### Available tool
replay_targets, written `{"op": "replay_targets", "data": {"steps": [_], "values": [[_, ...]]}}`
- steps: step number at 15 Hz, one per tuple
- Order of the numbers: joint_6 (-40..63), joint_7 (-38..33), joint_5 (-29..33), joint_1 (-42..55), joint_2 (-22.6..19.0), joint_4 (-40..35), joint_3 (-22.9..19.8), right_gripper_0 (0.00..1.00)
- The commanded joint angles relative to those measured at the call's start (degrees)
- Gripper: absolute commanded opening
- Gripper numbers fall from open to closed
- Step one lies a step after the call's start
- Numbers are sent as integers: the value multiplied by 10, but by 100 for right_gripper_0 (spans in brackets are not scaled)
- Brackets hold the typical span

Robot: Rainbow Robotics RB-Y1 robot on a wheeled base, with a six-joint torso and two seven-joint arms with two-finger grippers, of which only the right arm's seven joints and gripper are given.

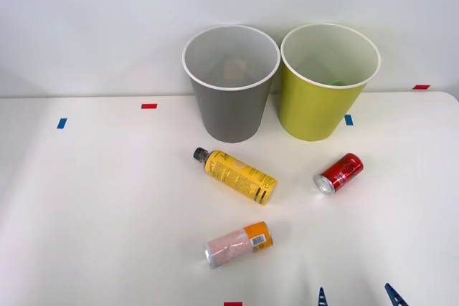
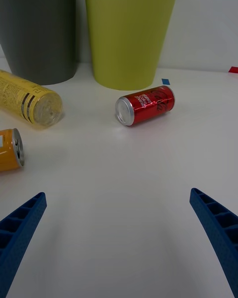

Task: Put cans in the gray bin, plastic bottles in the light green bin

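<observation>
Blue ribbed fingers point(image 2: 20, 228) of the right claw point(image 1: 357, 297) stand spread wide, released, low over the white counter point(image 1: 107, 213). Ahead lies the red can point(image 2: 145, 105) on its side, apart from the claw, just before the light green bin point(image 1: 326, 84). Farther left lie the yellow bottle point(image 1: 235, 175) and pink can point(image 1: 238, 244), with the gray bin point(image 1: 229, 87) behind.

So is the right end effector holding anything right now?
Nothing. The right end effector is open above bare table, short of the red can.
</observation>
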Motion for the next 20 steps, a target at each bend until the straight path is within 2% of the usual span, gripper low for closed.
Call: {"op": "replay_targets", "data": {"steps": [1,20], "values": [[0,0,0,0,0,0,0,100],[0,0,0,0,0,0,0,100]]}}
